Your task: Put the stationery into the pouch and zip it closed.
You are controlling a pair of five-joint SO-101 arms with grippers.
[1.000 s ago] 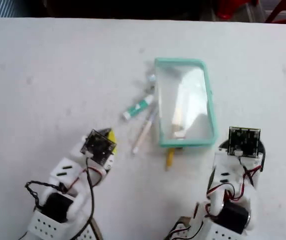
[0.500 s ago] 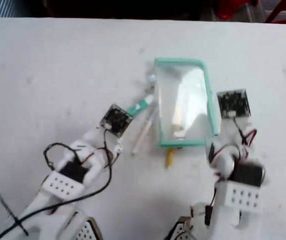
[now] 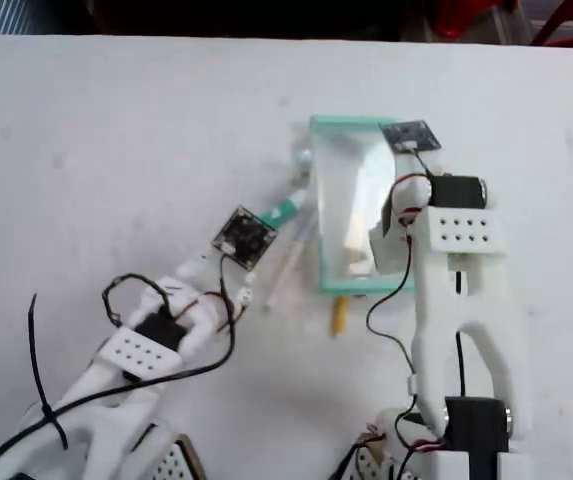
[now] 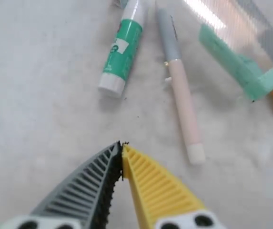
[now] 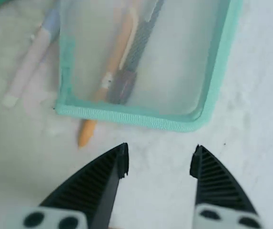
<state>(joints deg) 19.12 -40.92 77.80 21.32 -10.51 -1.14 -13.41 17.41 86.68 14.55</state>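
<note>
Left gripper (image 4: pixel 122 145): jaws pressed shut, nothing in them, hanging just above the surface (image 3: pixel 116 120) short of the loose items on the left-arm side of the pouch (image 3: pixel 351 122). Right gripper (image 5: pixel 158 157): jaws spread wide, empty, over bare surface just off one short edge of the pouch, its arm reaching across the pouch.

Progress, judged: early to middle.
- Orange pencil (image 3: pixel 339 315) pokes out past the pouch's near edge. Cannot tell if it sits in the opening or lies under the pouch.
- Inside the pouch, through the clear wall: an orange pen (image 5: pixel 119 52) and a dark pen (image 5: pixel 138 47) side by side, so some items look loaded.
- Pink-and-grey pen (image 4: pixel 181 100) lies on the surface just beside the pouch's left-arm side, not in.
- Glue stick (image 4: pixel 122 47), green and white, lies a little further out from that same side, near the pen's grey end, not in.
- A small pale item (image 3: pixel 303 157) by the pouch's far corner on that side; too small to name.

Left to do: the pen, the glue stick, likely the pencil and the small item, then the zip. Zip state not readable; probably open.

Surface: white, matt, faint scuffs and dark specks. Beyond its far edge behind the pouch, a dark room with a red frame (image 3: pixel 466 18).
</note>
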